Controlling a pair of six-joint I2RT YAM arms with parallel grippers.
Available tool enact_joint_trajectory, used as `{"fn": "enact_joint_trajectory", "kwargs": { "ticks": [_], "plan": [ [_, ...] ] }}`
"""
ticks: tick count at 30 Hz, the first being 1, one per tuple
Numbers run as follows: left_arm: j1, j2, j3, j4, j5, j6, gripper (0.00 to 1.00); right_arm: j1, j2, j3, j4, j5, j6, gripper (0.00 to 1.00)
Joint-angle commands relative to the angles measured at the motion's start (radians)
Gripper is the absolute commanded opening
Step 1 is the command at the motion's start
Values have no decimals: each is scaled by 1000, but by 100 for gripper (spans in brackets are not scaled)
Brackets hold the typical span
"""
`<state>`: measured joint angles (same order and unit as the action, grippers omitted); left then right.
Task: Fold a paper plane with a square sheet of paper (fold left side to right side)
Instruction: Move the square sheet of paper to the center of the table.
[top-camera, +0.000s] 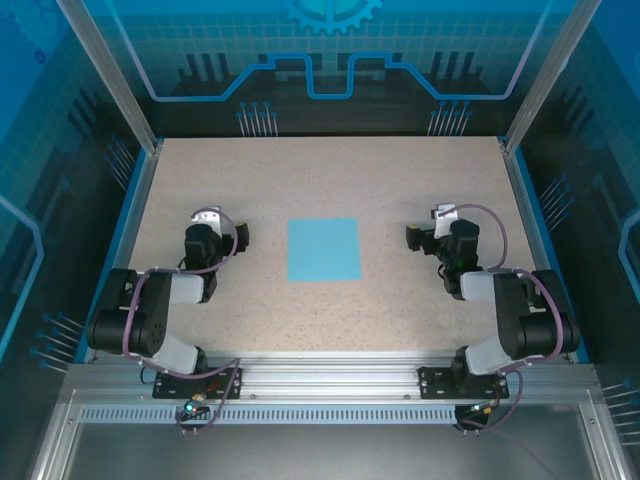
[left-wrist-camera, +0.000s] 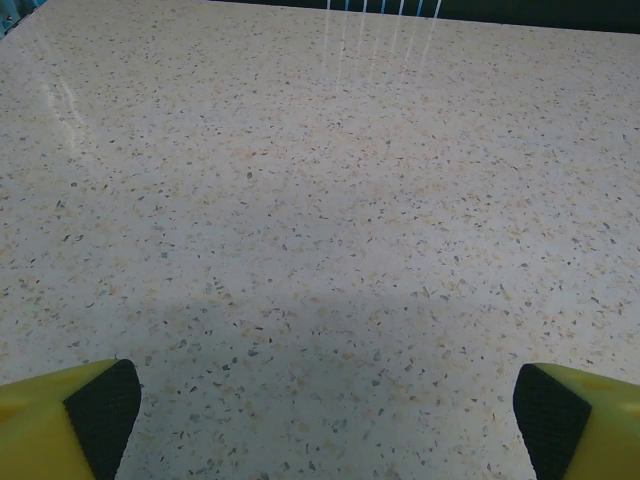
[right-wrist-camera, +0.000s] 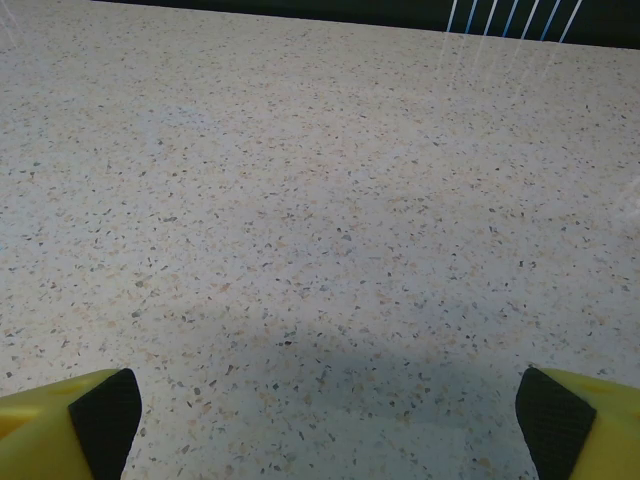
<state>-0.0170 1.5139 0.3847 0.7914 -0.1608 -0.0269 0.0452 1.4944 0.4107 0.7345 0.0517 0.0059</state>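
I work over a speckled beige surface (top-camera: 330, 170), glossy, with light streaks reflected at its far edge. Blue trim (top-camera: 120, 238) runs along its left and right edges. Aluminium posts (top-camera: 108, 70) rise at the far corners. Blue see-through panels (top-camera: 320, 60) with a circuit-line print wall me in. A slotted metal rail (top-camera: 330, 375) runs along the near edge.

Square sheet of paper (top-camera: 323, 249) plain light blue; table (top-camera: 330, 180) beige speckled; fingers (left-wrist-camera: 60, 425) yellow, black pads.

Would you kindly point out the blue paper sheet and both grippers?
square sheet of paper (top-camera: 323, 249): top view, centre of the sheet.
left gripper (left-wrist-camera: 322, 410): left wrist view, midway between fingertips.
right gripper (right-wrist-camera: 330, 412): right wrist view, midway between fingertips.
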Motion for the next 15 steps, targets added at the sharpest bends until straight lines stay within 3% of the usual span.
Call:
{"fn": "enact_joint_trajectory", "kwargs": {
  "ticks": [1, 15],
  "plan": [
    [-7, 1, 21, 10, -8, 7, 99, 13, 9, 17, 22, 13, -12, 100],
    [-7, 2, 23, 11, -7, 7, 99, 1, 10, 16, 23, -17, -6, 100]
  ]
}}
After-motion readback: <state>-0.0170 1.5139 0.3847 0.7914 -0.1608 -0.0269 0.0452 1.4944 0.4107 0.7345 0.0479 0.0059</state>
